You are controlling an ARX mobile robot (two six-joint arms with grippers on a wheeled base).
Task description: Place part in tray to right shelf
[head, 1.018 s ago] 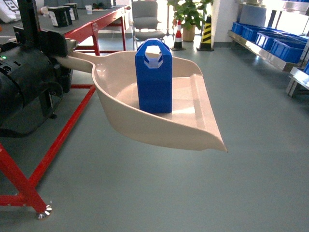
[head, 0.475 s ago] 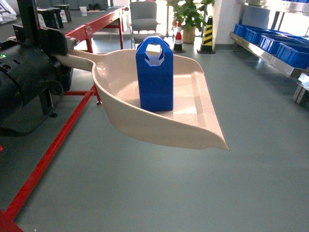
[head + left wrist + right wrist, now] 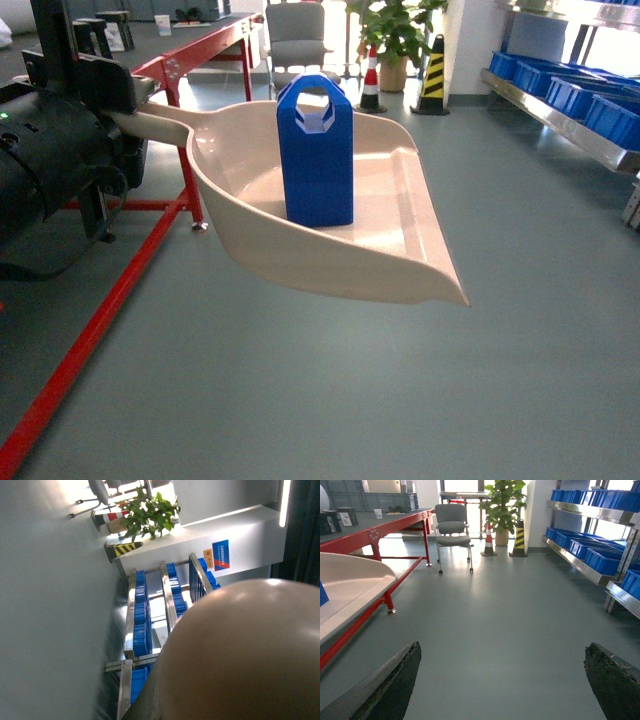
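Note:
The beige tray (image 3: 400,270) hangs level in front of me in the head view, well above the floor. My left gripper (image 3: 128,105) is shut on its long handle at the left. The blue part (image 3: 316,150) stands upright inside the tray near its back wall. In the left wrist view the tray's underside (image 3: 240,655) fills the lower right and hides the jaws. My right gripper (image 3: 502,647) is open over bare floor, with the tray's edge (image 3: 355,580) on its left. The right shelf (image 3: 560,115) runs along the right wall, some way off.
A red-framed table (image 3: 190,60) stands to the left. A grey chair (image 3: 298,35), a potted plant (image 3: 395,30) and a striped cone (image 3: 432,70) stand at the far end. Blue crates (image 3: 590,100) sit on the steel shelf. Grey floor lies ahead.
The room has slid past: the red table's near leg has left the view and the shelf sits lower at the right. Tray and part keep their place before the camera.

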